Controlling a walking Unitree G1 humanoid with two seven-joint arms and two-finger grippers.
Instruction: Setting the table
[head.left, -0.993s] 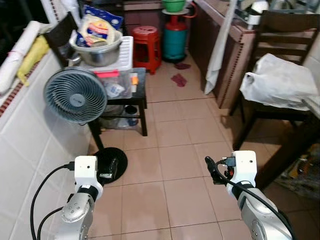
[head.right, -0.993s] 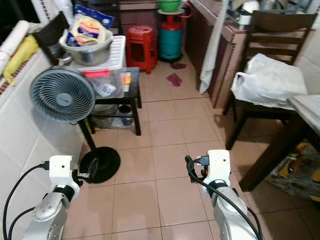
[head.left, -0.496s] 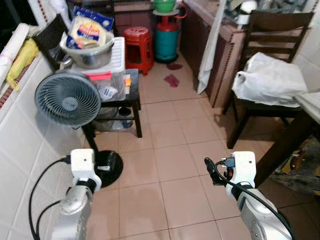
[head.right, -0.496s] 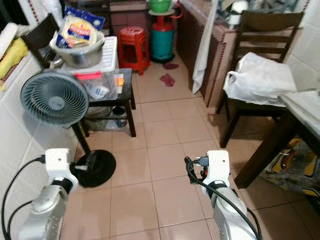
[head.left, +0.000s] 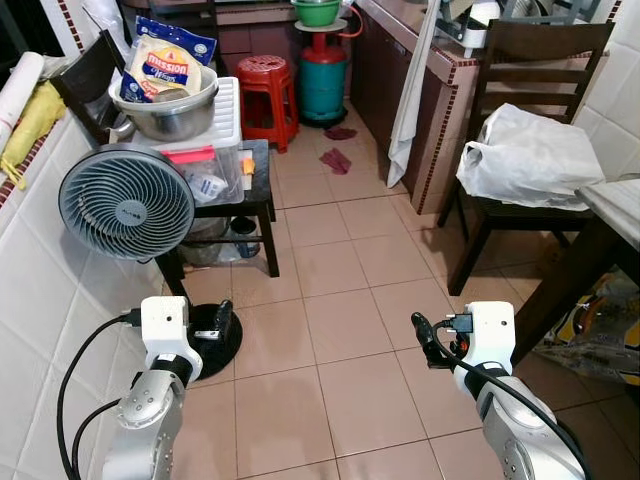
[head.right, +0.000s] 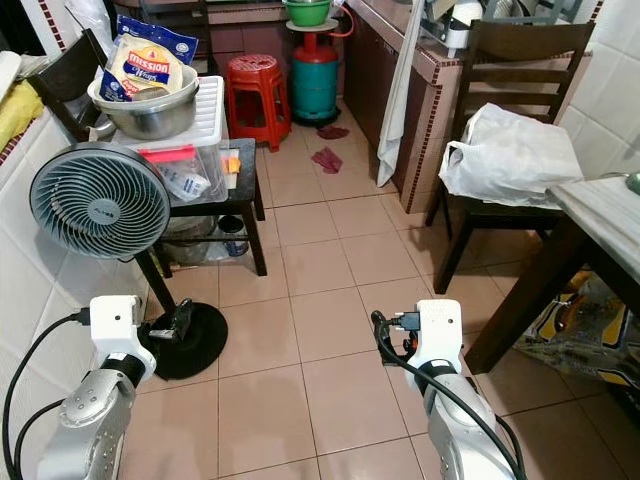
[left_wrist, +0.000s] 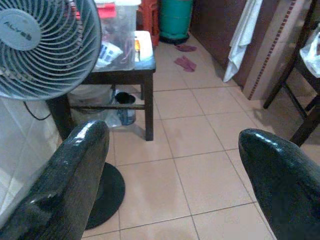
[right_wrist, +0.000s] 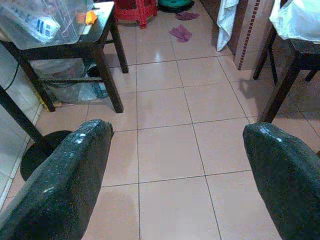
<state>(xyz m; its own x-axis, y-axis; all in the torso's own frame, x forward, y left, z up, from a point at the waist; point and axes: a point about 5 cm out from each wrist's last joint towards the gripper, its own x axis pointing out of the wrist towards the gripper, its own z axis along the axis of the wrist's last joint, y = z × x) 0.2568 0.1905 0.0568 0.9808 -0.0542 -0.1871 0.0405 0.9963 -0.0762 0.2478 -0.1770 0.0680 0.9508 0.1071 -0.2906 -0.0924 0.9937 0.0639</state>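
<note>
The jaws of the left gripper (left_wrist: 170, 175) and the right gripper (right_wrist: 175, 175) are spread wide and hold nothing, hanging over the tiled floor (head.left: 340, 300). A fan (head.left: 126, 203) stands ahead of the left jaws. The worktop (head.right: 610, 215) edge is off beside the right jaws.
</note>
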